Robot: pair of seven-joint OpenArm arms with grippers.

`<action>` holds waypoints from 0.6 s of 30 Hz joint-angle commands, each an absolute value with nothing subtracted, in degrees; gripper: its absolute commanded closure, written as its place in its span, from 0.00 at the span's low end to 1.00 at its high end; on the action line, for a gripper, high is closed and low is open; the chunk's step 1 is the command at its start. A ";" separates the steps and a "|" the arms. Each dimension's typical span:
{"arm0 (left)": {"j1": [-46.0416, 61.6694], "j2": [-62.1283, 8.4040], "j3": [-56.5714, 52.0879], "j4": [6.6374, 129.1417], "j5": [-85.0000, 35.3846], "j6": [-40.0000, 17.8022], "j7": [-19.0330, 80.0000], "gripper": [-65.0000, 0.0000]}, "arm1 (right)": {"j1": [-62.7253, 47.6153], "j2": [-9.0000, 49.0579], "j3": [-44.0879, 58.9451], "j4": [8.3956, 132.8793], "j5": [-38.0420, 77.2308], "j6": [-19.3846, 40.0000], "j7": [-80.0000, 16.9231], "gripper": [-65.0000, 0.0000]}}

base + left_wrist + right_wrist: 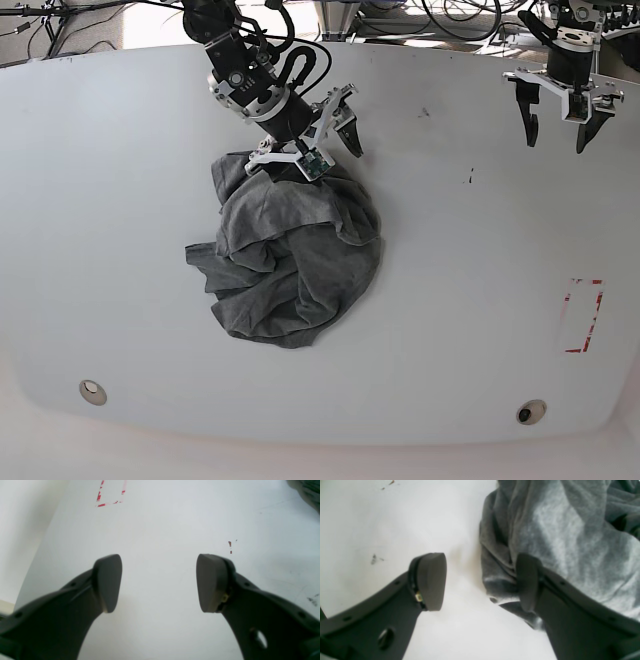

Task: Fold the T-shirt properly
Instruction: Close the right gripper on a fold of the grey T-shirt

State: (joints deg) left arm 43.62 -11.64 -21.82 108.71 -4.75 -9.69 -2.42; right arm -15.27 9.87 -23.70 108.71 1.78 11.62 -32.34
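The T-shirt (290,265) lies crumpled in a dark grey heap in the middle of the white table (120,200). My right gripper (303,160) hangs open at the heap's far edge. In the right wrist view one fingertip (527,580) hangs above the fabric (560,530), the other stands over bare table, and a fold of the shirt's edge lies between them. My left gripper (556,143) is open at the far right of the table, well away from the shirt, with nothing between its fingers (108,582). Only a corner of the shirt (308,492) shows in the left wrist view.
A red tape outline (583,315) marks the table's right side, also seen as red tape marks (110,495) from the left wrist. Two round inserts (92,392) (531,412) sit near the front edge. Cables (450,15) run along the back edge.
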 commanded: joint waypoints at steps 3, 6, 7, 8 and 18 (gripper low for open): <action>43.73 -12.01 -21.96 109.37 -4.82 -9.64 -3.85 0.33 | -12.70 9.56 -20.74 108.24 3.68 11.62 -30.39 0.37; 43.69 -12.03 -21.98 109.40 -4.83 -9.64 -3.89 0.33 | -11.96 9.53 -19.80 107.17 4.54 11.68 -30.32 0.37; 43.70 -12.04 -21.95 109.44 -4.83 -9.65 -3.89 0.33 | -11.81 9.54 -19.76 106.97 4.65 11.70 -30.35 0.37; 43.72 -12.05 -21.92 109.47 -4.84 -9.67 -3.89 0.33 | -11.65 9.56 -19.71 106.78 4.76 11.72 -30.39 0.37; 43.73 -11.73 -21.97 109.27 -4.82 -9.82 -4.09 0.33 | -9.47 9.06 -21.06 103.60 2.11 11.74 -29.44 0.37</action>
State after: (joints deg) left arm 43.31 -11.46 -21.69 108.47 -4.73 -10.04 -2.46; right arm -10.81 9.21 -21.04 103.63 2.90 11.94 -31.40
